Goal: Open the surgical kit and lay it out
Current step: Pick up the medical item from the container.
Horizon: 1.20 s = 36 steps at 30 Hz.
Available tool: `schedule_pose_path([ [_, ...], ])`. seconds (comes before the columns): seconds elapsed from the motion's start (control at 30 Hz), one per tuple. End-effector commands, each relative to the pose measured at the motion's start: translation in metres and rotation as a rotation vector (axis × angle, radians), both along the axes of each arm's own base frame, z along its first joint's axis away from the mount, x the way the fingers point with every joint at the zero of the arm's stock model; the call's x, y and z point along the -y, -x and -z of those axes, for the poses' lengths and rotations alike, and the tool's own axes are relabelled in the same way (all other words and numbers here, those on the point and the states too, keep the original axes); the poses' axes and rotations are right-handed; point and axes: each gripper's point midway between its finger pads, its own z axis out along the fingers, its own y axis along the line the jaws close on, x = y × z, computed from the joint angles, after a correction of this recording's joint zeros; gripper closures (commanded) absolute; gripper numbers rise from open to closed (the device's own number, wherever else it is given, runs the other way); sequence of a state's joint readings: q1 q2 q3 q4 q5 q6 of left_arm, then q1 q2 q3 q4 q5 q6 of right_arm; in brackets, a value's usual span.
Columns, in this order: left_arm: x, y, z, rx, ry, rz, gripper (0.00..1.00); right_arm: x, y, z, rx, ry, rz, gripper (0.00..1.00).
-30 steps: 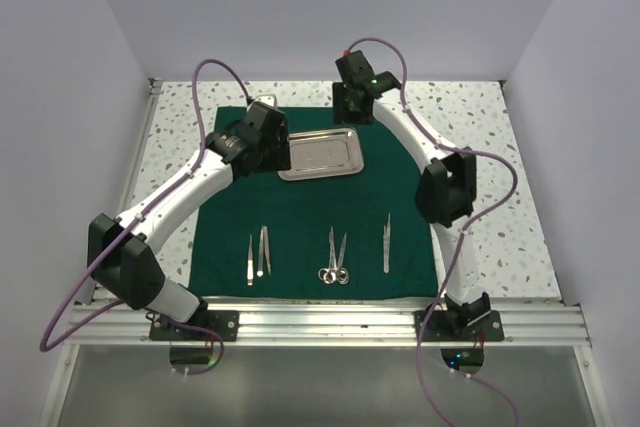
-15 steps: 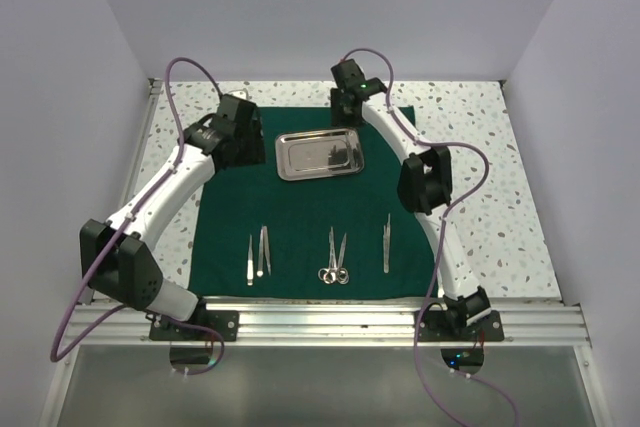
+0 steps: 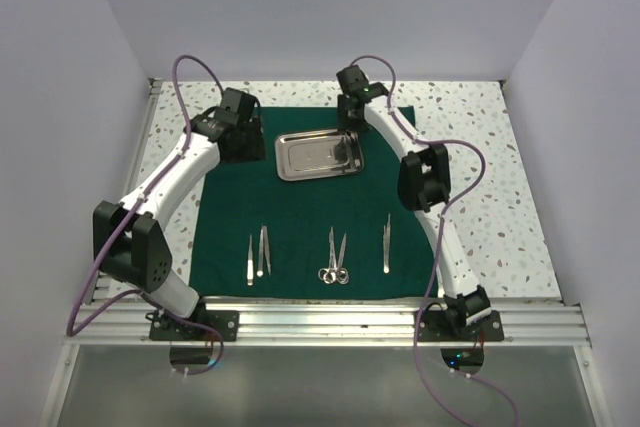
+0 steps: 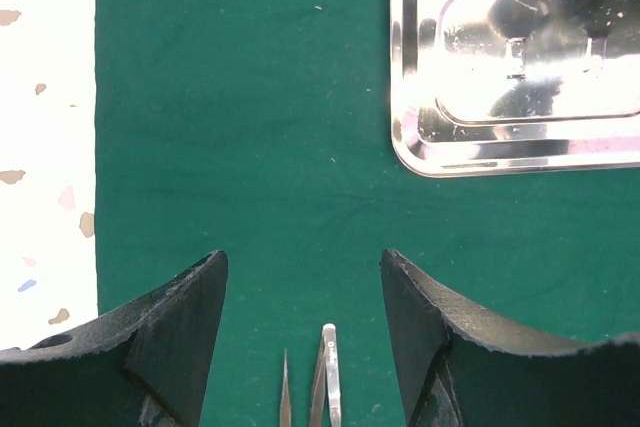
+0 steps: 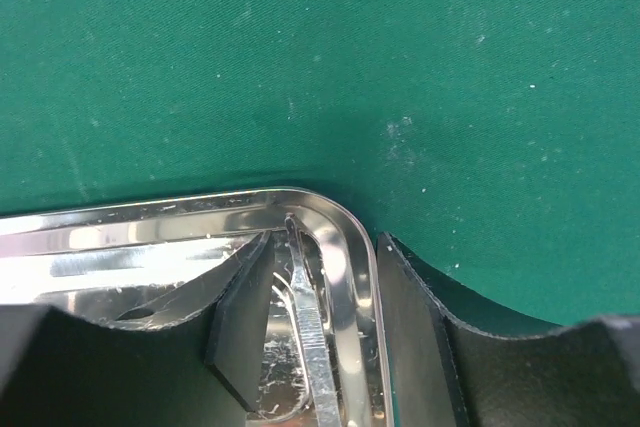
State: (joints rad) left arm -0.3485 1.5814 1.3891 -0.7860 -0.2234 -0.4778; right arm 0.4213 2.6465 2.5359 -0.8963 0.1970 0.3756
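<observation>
The dark green cloth (image 3: 300,209) lies spread flat on the table. The steel tray (image 3: 300,159) sits on its far half. Two tweezers (image 3: 264,250), scissors (image 3: 335,259) and another tweezers (image 3: 386,242) lie in a row near the front. My left gripper (image 3: 242,139) is open and empty over the cloth (image 4: 250,147), left of the tray (image 4: 410,67), with tweezers tips (image 4: 330,387) below it. My right gripper (image 3: 350,125) is at the tray's far right corner. In the right wrist view the gripper (image 5: 325,239) is open, one finger inside the rim (image 5: 150,222) and one outside, with a slim steel tool (image 5: 312,337) between them.
The speckled white table (image 3: 480,147) shows around the cloth on the left, right and far sides. A metal rail (image 3: 320,322) runs along the near edge with both arm bases on it. Pale walls close in the back and sides. Purple cables loop above both arms.
My left gripper has drawn back to the left, off the tray's left edge. The tray lies as it did. My right gripper has come down onto the tray's far right corner.
</observation>
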Motion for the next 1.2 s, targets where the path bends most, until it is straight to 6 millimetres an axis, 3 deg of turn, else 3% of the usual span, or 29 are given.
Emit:
schedule_pose_path([
  [0.0,0.0,-0.009,-0.012,0.028,0.009,0.026,0.34,-0.005,-0.007,-0.024,0.065,-0.001,0.001,0.51],
  [0.23,-0.006,-0.011,-0.005,0.021,0.013,0.038,0.34,0.008,-0.02,-0.066,0.202,0.058,0.075,0.52],
  [0.33,-0.007,-0.011,0.0,0.013,0.022,0.048,0.34,0.008,-0.02,-0.075,0.226,0.074,0.081,0.51],
  [0.77,-0.019,-0.007,0.016,-0.002,0.044,0.042,0.35,-0.044,0.003,-0.069,0.205,0.054,-0.029,0.52],
  [0.93,-0.024,-0.005,0.015,0.002,0.038,0.031,0.35,-0.043,0.005,-0.055,0.178,0.067,-0.027,0.52],
  [1.17,-0.031,-0.004,0.016,-0.009,0.03,0.016,0.35,-0.037,-0.002,-0.056,0.196,0.076,-0.002,0.52],
])
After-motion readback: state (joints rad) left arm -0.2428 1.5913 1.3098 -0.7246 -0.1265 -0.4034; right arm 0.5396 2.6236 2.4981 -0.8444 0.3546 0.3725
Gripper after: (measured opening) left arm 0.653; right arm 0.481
